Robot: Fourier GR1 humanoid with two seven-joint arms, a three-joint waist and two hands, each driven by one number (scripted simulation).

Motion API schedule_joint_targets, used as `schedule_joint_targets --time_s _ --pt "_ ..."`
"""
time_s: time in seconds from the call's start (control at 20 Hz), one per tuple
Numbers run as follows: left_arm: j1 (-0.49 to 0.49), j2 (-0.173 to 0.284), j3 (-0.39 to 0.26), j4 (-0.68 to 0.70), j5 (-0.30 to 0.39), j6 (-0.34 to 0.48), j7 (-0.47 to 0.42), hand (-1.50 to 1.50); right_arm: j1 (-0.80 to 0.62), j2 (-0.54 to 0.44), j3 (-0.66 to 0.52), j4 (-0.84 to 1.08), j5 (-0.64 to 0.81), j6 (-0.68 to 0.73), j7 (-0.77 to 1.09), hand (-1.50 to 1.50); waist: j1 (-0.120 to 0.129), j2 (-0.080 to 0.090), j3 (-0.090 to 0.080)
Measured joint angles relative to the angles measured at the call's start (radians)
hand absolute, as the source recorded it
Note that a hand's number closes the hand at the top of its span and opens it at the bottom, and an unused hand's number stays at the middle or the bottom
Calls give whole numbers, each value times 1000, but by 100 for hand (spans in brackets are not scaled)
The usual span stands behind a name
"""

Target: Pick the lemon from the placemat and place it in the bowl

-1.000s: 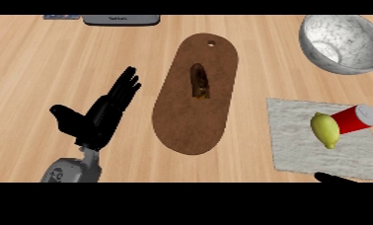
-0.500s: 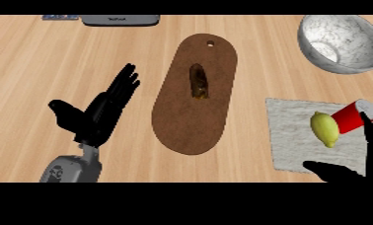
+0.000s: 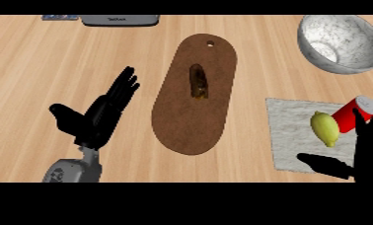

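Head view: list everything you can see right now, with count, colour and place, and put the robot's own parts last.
lemon: one, yellow, on the placemat at right
placemat: one, pale grey, lower right of the counter
red can: one, red with a white end, lying beside the lemon, partly hidden by the right hand
bowl: one, speckled grey-white, upper right
cutting board: one, dark brown, oblong, centre
small brown item: one, on the cutting board; cannot tell what it is
grey device: one, top edge
counter: light wood
left hand: black, open, resting lower left
right hand: black, open, lower right by the lemon
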Motion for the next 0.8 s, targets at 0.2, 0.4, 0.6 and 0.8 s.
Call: schedule_joint_targets --time_s 0.2,0.4,0.6,0.8 --pt "-2 -15 7 2 -17 -5 -1 0 -17 10 -34 26 1 10 -19 -150 0 0 -1" --pt "-14 -25 10 -16 -30 -1 33 0 -65 43 -32 100 43 -16 -27 -150 1 0 1" --pt "2 -35 14 -18 -42 -16 22 0 -103 50 -75 195 23 -34 -90 -150 2 2 3" --pt "28 -41 17 -32 -42 -37 19 0 -119 75 -79 236 35 -60 -118 -150 1 0 0"
